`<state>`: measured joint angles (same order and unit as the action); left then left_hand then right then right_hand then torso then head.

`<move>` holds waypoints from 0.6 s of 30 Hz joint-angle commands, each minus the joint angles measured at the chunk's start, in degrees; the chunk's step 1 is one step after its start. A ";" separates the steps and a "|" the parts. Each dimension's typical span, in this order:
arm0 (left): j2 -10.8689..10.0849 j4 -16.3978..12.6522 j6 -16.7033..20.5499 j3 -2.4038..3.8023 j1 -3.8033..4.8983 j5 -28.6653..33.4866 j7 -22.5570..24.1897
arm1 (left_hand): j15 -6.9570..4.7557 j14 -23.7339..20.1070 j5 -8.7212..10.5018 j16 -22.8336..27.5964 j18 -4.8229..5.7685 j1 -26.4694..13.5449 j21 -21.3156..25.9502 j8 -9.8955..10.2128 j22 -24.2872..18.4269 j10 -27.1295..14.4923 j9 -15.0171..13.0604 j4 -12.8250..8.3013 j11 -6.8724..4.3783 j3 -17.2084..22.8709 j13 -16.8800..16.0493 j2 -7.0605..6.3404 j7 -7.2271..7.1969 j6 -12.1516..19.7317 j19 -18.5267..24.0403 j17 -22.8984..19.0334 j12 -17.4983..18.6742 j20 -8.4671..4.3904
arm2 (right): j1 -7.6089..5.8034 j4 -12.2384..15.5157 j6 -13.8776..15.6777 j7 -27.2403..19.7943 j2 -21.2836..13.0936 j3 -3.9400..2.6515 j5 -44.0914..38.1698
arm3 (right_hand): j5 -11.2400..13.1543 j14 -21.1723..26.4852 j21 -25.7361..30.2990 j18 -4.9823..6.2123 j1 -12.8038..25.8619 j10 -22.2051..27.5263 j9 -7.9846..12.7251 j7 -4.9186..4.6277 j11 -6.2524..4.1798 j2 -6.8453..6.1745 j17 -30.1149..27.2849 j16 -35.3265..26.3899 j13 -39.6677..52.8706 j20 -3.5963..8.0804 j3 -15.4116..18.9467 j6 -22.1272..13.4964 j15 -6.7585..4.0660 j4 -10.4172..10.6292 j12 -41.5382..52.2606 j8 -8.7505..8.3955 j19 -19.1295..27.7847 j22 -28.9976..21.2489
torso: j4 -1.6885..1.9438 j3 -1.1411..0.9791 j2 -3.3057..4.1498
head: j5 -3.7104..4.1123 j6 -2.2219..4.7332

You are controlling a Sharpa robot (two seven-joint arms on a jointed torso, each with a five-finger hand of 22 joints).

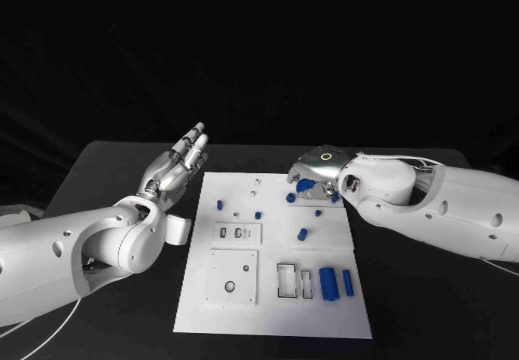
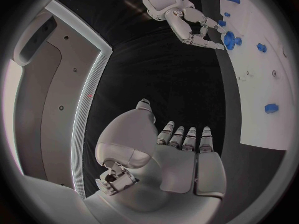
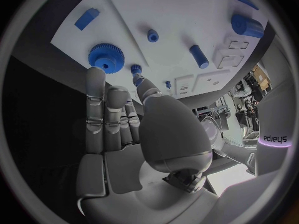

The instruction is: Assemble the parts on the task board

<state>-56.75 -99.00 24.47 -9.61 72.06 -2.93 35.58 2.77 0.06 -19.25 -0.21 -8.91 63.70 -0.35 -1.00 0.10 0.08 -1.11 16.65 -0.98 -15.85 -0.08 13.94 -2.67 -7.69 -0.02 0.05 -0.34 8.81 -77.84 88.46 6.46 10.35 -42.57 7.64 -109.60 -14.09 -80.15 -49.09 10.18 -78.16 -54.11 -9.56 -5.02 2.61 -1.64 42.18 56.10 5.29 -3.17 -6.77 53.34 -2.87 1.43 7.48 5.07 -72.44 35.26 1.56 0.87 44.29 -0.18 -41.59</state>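
The task board [image 1: 217, 307] lay mid-table [image 1: 433, 315], between the two arms. The left hand [image 1: 178, 166] hovered beside its far-left corner; the right hand [image 1: 316, 176] hung over its far-right corner, just above a gear [image 3: 106, 58]. Two cylinders [image 1: 328, 284] lay side by side near the board's near-right corner, right of a tray [image 1: 288, 281].

- The room is dark; the black counter [image 1: 433, 300] fades into blackness at the far side.
- Light from above makes the white task board [image 1: 271, 315] bright.
- Wrist views bend straight edges strongly, inside dark circular frames.
- Faint sheen glosses both white arms.
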 commanded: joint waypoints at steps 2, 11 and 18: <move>0.12 0.07 -1.50 0.01 0.04 -0.73 0.56 | 0.60 -0.06 -0.32 0.21 -0.77 0.54 0.35 -0.21 -0.10 -0.08 -0.10 0.09 0.62 0.41 0.08 0.05 0.28 -0.15 0.02 -0.05 0.34 0.42 | 0.85 -0.84 2.85 -1.27 0.62 -0.02 -0.16 | 0.23 -0.45 -0.80 -0.88 0.65 -0.58 0.04 -0.04 0.04 -0.07 0.53 0.50 -0.10 -0.08 -0.38 0.28 -0.07 0.04 0.33 -0.30 -0.06 1.00 | 0.13 -0.08 0.01 | -0.33 0.07; 0.00 0.12 -1.74 -0.01 0.04 -0.73 0.28 | 0.86 -0.06 -0.45 0.21 -0.82 0.62 0.35 -0.22 -0.10 -0.08 -0.10 0.09 0.80 0.43 0.08 0.14 0.41 -0.18 0.02 -0.05 0.34 0.59 | 2.08 -2.77 3.87 -2.20 2.05 -0.02 0.12 | -0.44 -0.69 -2.48 -1.13 0.60 -1.08 0.04 -0.22 0.17 -0.08 1.62 1.49 -0.20 -0.12 -0.99 0.56 -0.03 0.15 0.35 -0.47 -0.24 3.17 | 0.03 -0.05 -0.04 | -0.50 -0.21; 0.12 0.22 -2.04 -0.01 0.04 -0.73 -0.04 | 1.18 -0.06 -0.90 0.21 -0.84 0.83 0.35 -0.26 -0.10 -0.08 -0.14 0.08 0.92 0.54 0.08 0.37 0.99 -0.42 0.02 -0.05 0.34 0.87 | 2.91 -4.42 4.16 -2.66 2.99 -0.02 0.54 | -3.38 -0.60 -3.86 -1.16 0.19 -1.72 -0.12 -0.23 0.26 -0.15 2.30 2.22 -0.54 -0.16 -2.74 1.69 0.07 0.08 0.14 -0.44 0.35 5.03 | 0.01 -0.04 -0.13 | -0.56 -0.34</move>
<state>-56.74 -98.79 23.88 -9.64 72.05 -2.95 35.35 3.60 0.06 -19.93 -0.21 -8.90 64.08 -0.36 -1.00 0.10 -0.11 -1.17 16.81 -0.38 -15.69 -0.05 14.32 -2.12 -8.20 0.08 0.07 -0.33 9.33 -74.98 84.28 9.67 8.40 -39.67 7.66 -109.23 -17.25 -80.55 -52.75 10.19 -78.05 -55.45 -9.62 -5.19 2.72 -1.76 44.43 57.97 4.78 -3.17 -9.26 54.80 -2.88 1.51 7.47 4.85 -72.44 40.20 1.57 0.83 44.17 -0.74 -41.90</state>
